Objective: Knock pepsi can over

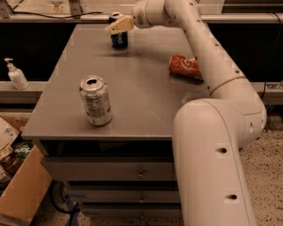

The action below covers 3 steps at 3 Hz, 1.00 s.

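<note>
While my gripper (119,25) hangs at the top of the upright pepsi can (119,39), I cannot tell its spread. Grey tabletop (146,98), far edge.

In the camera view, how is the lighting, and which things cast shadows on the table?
Camera view: dim, warm light, soft sheen on the table, no hard glare. Camera view: faint shadows lie at the bases of the silver-grey can and the pepsi can; the end effector is at the pepsi can's top.
</note>
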{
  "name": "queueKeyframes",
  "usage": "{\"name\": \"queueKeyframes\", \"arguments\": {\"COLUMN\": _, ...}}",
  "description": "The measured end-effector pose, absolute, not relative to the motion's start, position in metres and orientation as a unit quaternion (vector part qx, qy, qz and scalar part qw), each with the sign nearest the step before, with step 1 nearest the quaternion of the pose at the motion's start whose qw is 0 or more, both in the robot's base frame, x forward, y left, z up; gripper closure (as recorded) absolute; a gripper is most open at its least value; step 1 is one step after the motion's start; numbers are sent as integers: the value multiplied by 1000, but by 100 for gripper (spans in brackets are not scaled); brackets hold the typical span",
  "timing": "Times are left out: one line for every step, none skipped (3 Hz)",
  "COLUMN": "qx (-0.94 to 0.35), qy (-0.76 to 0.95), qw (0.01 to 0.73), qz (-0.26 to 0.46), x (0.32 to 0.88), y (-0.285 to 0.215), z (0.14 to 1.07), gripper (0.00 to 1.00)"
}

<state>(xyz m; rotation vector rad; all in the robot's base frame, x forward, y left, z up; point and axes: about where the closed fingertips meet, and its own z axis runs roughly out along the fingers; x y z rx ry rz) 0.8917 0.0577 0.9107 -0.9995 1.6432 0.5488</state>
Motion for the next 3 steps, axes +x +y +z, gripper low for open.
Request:
{"name": "queueKeyframes", "arguments": {"qx": -418, "qy": 691, "qw": 535, "qz": 247, "x": 892, "y": 62, "z": 909, "gripper": 0}}
{"name": "queueKeyframes", "arguments": {"qx": -420, "qy": 698, "qw": 525, "qz": 246, "x": 892, "y": 61, "z": 902, "gripper": 0}}
{"name": "queueKeyframes", "arguments": {"qx": -422, "qy": 704, "qw": 516, "qz": 246, "x": 890, "y": 59, "z": 901, "gripper": 13}}
